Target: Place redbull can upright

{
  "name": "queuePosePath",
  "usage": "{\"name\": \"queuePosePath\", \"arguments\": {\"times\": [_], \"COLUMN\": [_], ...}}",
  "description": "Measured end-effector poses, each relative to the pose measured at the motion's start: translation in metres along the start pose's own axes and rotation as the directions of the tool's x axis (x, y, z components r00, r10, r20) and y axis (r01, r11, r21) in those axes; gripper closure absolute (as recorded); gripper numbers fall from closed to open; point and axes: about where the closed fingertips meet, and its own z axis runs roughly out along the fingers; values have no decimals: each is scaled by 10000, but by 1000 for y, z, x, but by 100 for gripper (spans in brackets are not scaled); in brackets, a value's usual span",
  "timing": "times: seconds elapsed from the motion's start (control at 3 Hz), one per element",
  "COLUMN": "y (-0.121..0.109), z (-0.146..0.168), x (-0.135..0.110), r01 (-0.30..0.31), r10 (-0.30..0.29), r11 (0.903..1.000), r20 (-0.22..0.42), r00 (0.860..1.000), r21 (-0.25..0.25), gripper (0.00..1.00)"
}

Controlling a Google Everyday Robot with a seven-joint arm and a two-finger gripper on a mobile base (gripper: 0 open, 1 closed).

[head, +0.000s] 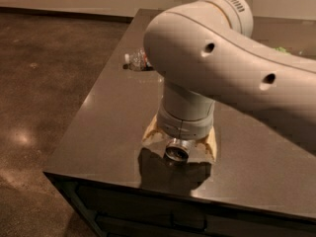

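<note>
Bare brown floor (44, 93) fills the left side and runs back to the wall. The dark glossy table (108, 132) takes up the rest, its left edge running diagonally away and its front edge low in the view. My arm (227, 63), a big off-white shell, comes in from the right and covers most of the right half of the tabletop. It bends down into a wrist that points straight at the surface. My gripper (180, 143) sits low over the table close to the front edge, roughly mid-width, with a dark reflection just under it. It is still wide open and closing, and has no real grip yet. There is open tabletop to the left of it up to the left edge, and only a short strip in front before the drop. A clear water bottle (137, 60) lies on its side at the far left, near the left edge, well apart from the gripper. The redbull can (177, 151) is between the open fingers, tilted, with its silver top facing the camera, just above the table or touching it; I can't tell which.
</note>
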Motion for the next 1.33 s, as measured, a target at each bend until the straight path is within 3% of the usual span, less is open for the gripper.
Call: {"name": "queuePosePath", "arguments": {"times": [0.67,1.0,1.33], "y": [-11,-16,-18], "z": [3,-1,-15], "x": [10,21,32], "r01": [-145,-628,-1926], "r10": [144,628,1901], "r11": [9999,9980,9809], "r20": [-53,-183,756], "r00": [9999,9979,9788], "r21": [-71,29,268], "gripper": [65,87,100]}}
